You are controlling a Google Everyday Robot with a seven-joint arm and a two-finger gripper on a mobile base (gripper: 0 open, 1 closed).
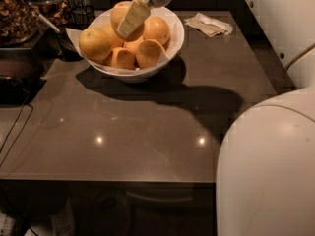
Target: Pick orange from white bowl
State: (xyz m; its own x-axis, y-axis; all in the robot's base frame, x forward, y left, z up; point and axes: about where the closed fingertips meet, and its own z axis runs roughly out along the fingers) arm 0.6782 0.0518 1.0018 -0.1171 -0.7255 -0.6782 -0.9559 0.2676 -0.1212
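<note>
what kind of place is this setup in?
Probably a kitchenette or snack counter: dark countertop, white bowl of oranges, food jar at left, crumpled napkin. The gripper hangs over the bowl.

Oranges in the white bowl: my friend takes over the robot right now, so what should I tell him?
Gripper: down over the white bowl, at the top orange of the pile.
Bowl: at the far left of the table, piled with oranges.
Done: the reach to the bowl. No orange lifted out yet.
Left: lift the gripped orange clear of the bowl.
</note>
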